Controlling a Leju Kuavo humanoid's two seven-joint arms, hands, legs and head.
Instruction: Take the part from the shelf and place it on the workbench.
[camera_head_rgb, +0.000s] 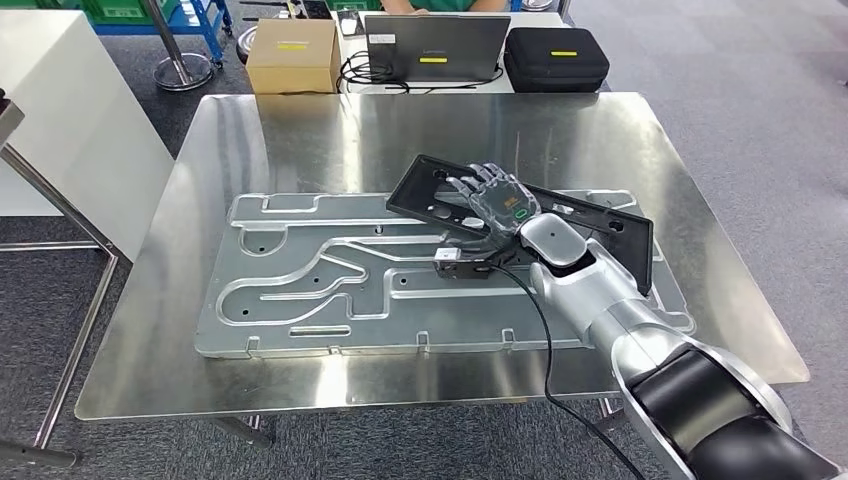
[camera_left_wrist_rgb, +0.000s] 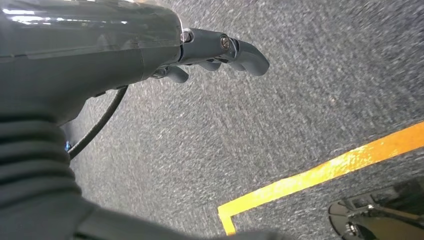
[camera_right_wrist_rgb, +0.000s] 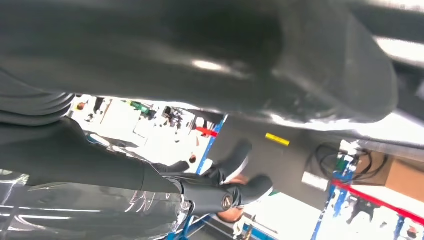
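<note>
The part (camera_head_rgb: 600, 228) is a long, flat black panel with holes. It lies slanted across a large silver machined plate (camera_head_rgb: 300, 285) on the shiny metal workbench (camera_head_rgb: 300, 130). My right hand (camera_head_rgb: 498, 200) is stretched out palm down over the panel's left half, fingers spread. In the right wrist view my dark thumb (camera_right_wrist_rgb: 200, 60) runs along one side, and a strip of background shows between it and my fingers (camera_right_wrist_rgb: 227, 197). That hand holds nothing. My left hand (camera_left_wrist_rgb: 220, 50) hangs over grey carpet, fingers loosely extended and empty.
Past the bench's far edge stand a cardboard box (camera_head_rgb: 292, 55), a grey laptop (camera_head_rgb: 437, 45) with cables and a black case (camera_head_rgb: 556, 55). A white table (camera_head_rgb: 60, 120) stands to the left. Yellow floor tape (camera_left_wrist_rgb: 325, 170) crosses the carpet.
</note>
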